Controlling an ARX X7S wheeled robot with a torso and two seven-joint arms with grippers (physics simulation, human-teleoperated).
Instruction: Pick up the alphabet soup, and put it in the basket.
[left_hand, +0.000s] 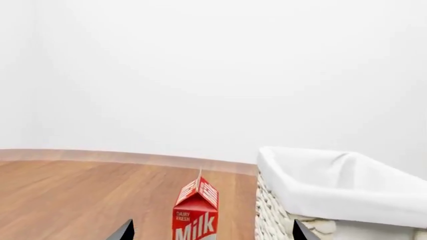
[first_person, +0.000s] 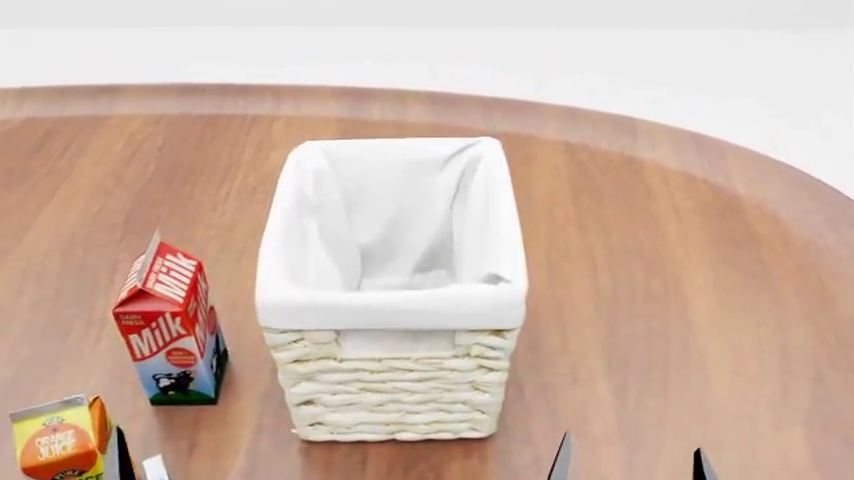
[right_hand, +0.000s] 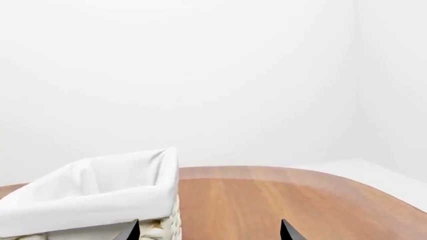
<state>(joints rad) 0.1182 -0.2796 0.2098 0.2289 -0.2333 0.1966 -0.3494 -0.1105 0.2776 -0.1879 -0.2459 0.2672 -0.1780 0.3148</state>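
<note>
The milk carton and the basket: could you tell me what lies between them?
Only bare tabletop separates the milk carton from the basket, shown in the head view.

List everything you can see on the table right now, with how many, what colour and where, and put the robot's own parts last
basket: one, cream wicker with white cloth lining, middle of the table, nothing seen inside
milk carton: one, red, white and blue, upright, left of the basket
orange juice carton: one, yellow and orange, near left corner, cut off by the frame
table: one, brown wood
soup can: none in view
left gripper: dark fingertips apart, empty
right gripper: dark fingertips apart, empty
</note>
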